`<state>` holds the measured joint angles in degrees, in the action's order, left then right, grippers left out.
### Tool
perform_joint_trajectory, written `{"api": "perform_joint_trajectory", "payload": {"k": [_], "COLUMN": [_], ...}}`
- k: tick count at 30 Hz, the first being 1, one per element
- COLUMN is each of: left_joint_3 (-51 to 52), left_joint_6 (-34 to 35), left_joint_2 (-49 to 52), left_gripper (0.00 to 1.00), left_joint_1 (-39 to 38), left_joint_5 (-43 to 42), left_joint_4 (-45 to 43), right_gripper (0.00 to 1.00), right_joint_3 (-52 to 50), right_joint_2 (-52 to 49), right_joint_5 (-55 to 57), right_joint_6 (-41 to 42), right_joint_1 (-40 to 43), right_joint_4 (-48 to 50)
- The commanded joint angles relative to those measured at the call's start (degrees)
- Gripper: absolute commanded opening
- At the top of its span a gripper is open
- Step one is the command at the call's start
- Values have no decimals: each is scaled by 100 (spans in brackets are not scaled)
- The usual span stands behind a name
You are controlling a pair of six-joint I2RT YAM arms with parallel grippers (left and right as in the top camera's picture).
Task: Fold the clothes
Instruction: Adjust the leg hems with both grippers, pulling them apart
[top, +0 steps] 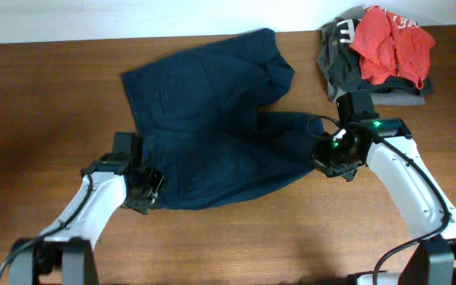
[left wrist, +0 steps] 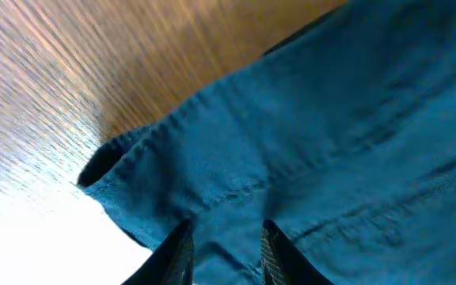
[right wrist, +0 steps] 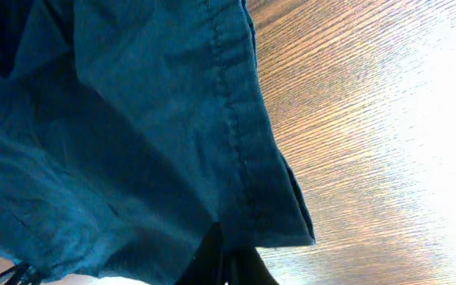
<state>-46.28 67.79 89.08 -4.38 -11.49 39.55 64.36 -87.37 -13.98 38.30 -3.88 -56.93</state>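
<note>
At mid-frame, the shorts (top: 212,127) lie spread on the surface (top: 38,95). The right hand (right wrist: 220,265) pinches a hem; the left hand (left wrist: 224,252) straddles cloth, grip uncertain, so that edge could slip when lifted.

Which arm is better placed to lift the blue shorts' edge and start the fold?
Right. The right tool is shut on the hem of the shorts, already holding it off the table. The left tool sits at the opposite edge, but its fingers stand apart over the cloth, so its grip looks unsure.
</note>
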Motion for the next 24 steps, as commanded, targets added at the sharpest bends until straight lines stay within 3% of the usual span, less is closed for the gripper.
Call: {"api": "perform_joint_trajectory", "payload": {"k": [1,6,9,24], "left_joint_3": [39,39,9,-505], "left_joint_6": [205,83,-317,-706], "left_joint_2": [284,315,304,-402], "left_gripper": [29,36,45,52], "left_joint_1": [0,7,24,33], "left_joint_5": [-225,-225,-229,-70], "left_joint_4": [-4,7,11,986], "right_gripper": [4,4,4,4], "right_joint_3": [70,70,70,70], "right_joint_2": [-11,-11,-15,-22], "right_joint_5": [111,114,114,111], "right_joint_6": [-63,-63,-109,-212], "right_joint_1": [11,11,11,11], "right_joint_4": [-31,-28,-26,13]}}
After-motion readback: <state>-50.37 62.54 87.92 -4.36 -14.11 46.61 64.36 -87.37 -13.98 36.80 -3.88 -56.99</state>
